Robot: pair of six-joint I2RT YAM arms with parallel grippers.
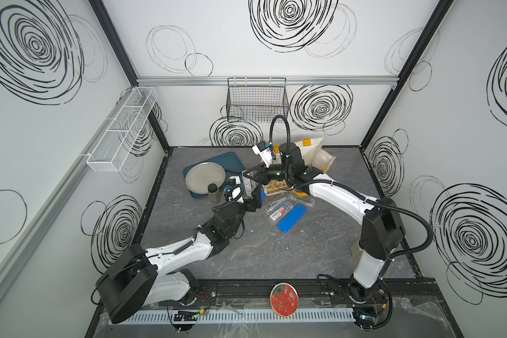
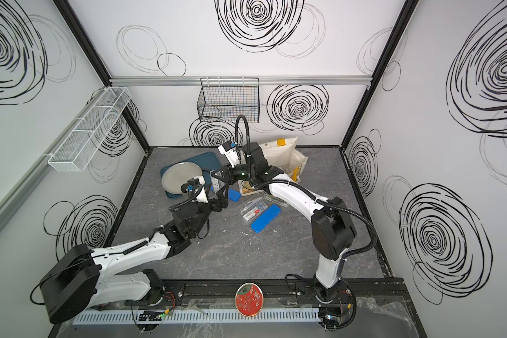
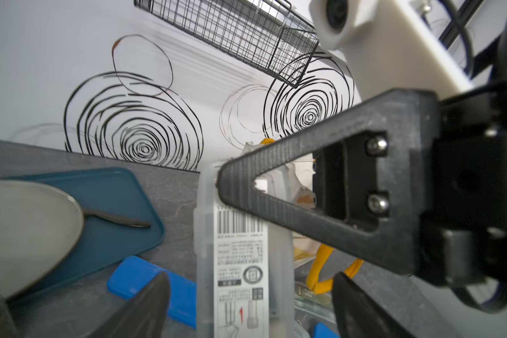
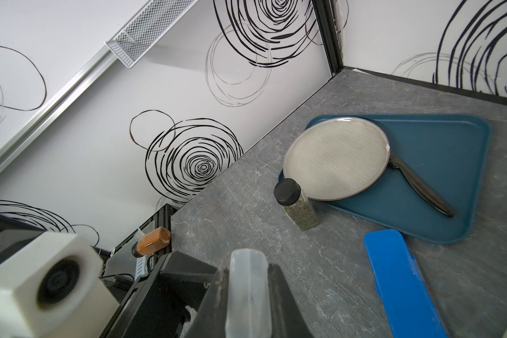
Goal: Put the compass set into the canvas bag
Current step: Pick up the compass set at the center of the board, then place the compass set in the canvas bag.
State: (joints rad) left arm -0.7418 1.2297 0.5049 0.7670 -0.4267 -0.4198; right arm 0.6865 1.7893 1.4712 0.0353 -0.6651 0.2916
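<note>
The compass set [image 3: 240,263] is a translucent plastic case with a barcode label, held above the table in both top views [image 1: 248,185] [image 2: 215,184]. My right gripper [image 1: 252,175] [image 4: 248,278] is shut on one end of the case [image 4: 248,289]. My left gripper [image 3: 251,281] [image 1: 256,199] stands open around the other end, and there is a gap between each finger and the case. The cream canvas bag [image 1: 313,152] [image 2: 281,149] lies at the back behind the right arm. Its yellow handles [image 3: 319,263] show, and its front is mostly hidden.
A blue tray [image 1: 229,158] at the back left holds a grey plate [image 1: 205,177] and a black utensil. A spice jar [image 1: 213,191] stands beside it. A clear case [image 1: 277,207] and a blue case [image 1: 291,218] lie mid-table. A wire basket [image 1: 256,101] hangs on the back wall.
</note>
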